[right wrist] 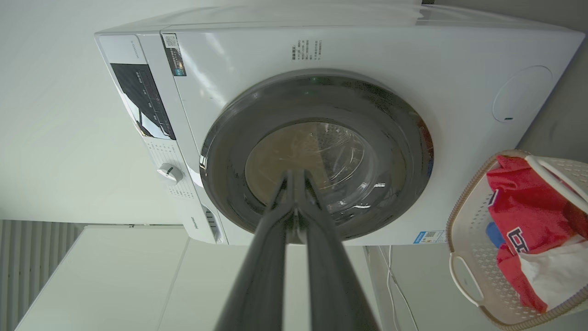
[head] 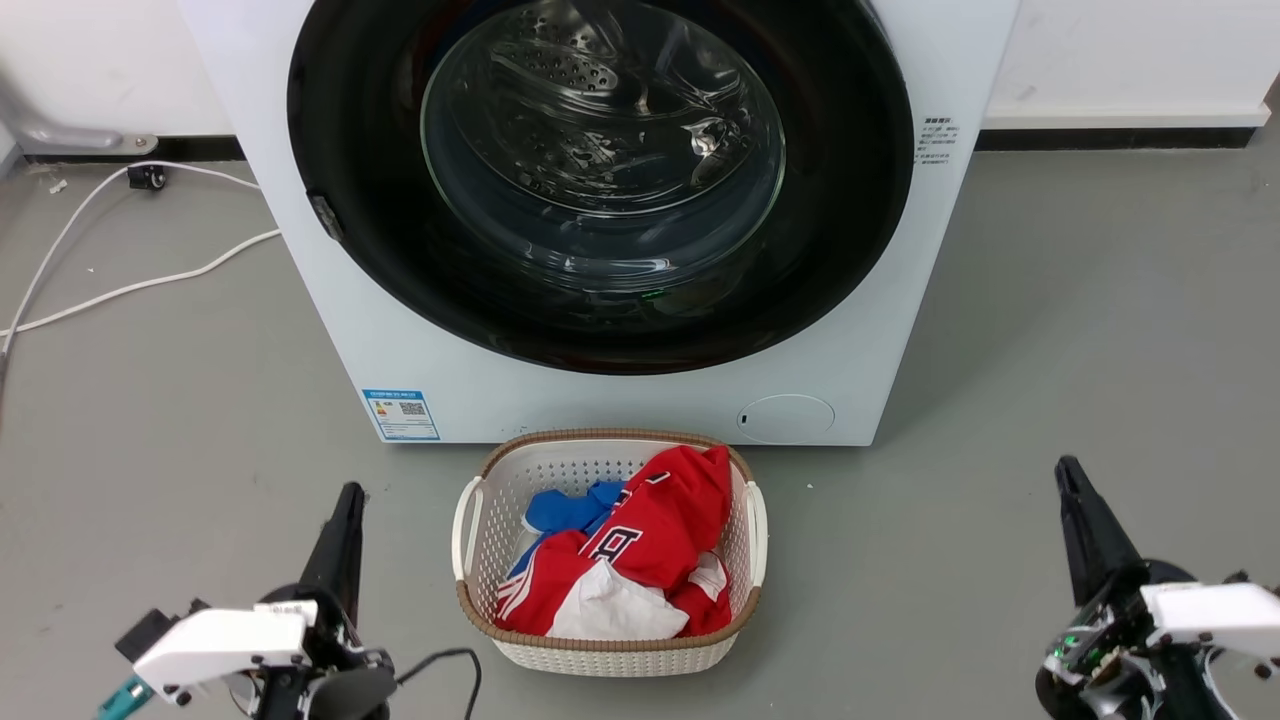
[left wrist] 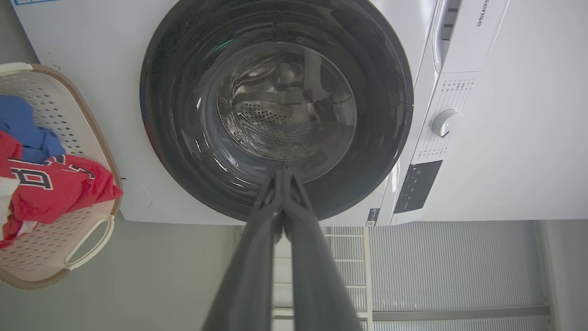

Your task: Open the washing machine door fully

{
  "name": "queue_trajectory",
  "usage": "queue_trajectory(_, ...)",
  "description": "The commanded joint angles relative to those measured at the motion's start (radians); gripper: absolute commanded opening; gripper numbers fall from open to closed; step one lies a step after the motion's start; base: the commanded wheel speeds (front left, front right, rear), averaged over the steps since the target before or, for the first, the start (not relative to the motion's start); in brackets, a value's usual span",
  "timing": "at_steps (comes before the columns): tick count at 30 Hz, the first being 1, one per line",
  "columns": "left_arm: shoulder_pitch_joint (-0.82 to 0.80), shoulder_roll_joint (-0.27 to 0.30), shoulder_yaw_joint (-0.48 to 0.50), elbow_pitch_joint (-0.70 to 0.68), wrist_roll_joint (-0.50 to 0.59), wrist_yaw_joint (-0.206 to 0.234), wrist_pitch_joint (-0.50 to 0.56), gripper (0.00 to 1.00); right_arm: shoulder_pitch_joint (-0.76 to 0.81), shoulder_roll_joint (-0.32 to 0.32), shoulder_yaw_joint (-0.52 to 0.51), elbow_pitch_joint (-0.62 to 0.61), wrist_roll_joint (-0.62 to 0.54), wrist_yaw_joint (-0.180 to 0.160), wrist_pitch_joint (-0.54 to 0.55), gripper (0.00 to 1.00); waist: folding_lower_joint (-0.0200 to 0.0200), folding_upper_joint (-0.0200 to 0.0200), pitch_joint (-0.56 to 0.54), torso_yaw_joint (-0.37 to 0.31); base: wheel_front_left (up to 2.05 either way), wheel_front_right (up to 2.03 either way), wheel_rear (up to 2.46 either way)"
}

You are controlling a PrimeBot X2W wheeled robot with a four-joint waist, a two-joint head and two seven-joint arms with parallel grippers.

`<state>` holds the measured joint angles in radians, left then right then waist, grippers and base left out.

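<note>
Head view: washing machine door (head: 850, 200) shut flush on washing machine (head: 620, 405) front, dead ahead. Laundry basket (head: 600, 655) on floor (head: 1050, 330) just before machine, red and blue clothes inside. Left jaws low left, pressed together, empty. Right jaws low right, likewise closed, empty. Both well short of door.

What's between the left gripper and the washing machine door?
In the head view, bare grey floor, then the washing machine's white front; the laundry basket sits aside.
</note>
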<state>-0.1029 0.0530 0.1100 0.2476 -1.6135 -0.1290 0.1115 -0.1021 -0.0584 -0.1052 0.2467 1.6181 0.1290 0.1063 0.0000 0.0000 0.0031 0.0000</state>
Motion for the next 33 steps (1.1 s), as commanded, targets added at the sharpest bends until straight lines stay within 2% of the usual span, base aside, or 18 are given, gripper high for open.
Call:
queue_trajectory(1, 0.003, -0.001, -0.001, 0.005, 0.0, 0.0, 0.0, 1.0, 0.004, 0.0, 0.001, 0.004, 0.0, 0.0, 0.0, 1.0, 0.0, 0.0, 0.0, 0.0, 0.0, 0.0, 0.0)
queue_trajectory(9, 0.015, -0.002, -0.041, -0.012, 0.023, 0.001, -0.03, 1.0, 0.029, 0.002, 0.024, -0.012, -0.017, 0.0, -0.035, 1.0, 0.0001, 0.0, -0.002, 0.005, 0.0, 0.0, 0.0)
queue_trajectory(16, 0.014, 0.01, -0.09, -0.021, 0.073, 0.0, -0.069, 1.0, 0.047, 0.001, 0.038, -0.027, -0.078, 0.0, -0.069, 1.0, 0.0001, 0.0, -0.008, 0.015, 0.0, 0.0, 0.0)
queue_trajectory(22, 0.014, 0.01, -0.087, -0.026, 0.177, 0.0, -0.097, 1.0, 0.053, -0.015, 0.045, -0.054, -0.249, 0.001, -0.096, 1.0, 0.0001, 0.0, -0.013, 0.021, 0.0, 0.0, 0.0)
queue_trajectory(33, 0.017, 0.005, -0.097, -0.077, 0.452, 0.0, -0.141, 1.0, 0.066, -0.002, 0.046, -0.102, -0.567, 0.001, -0.127, 1.0, 0.0001, 0.0, -0.016, 0.027, 0.0, 0.0, 0.0)
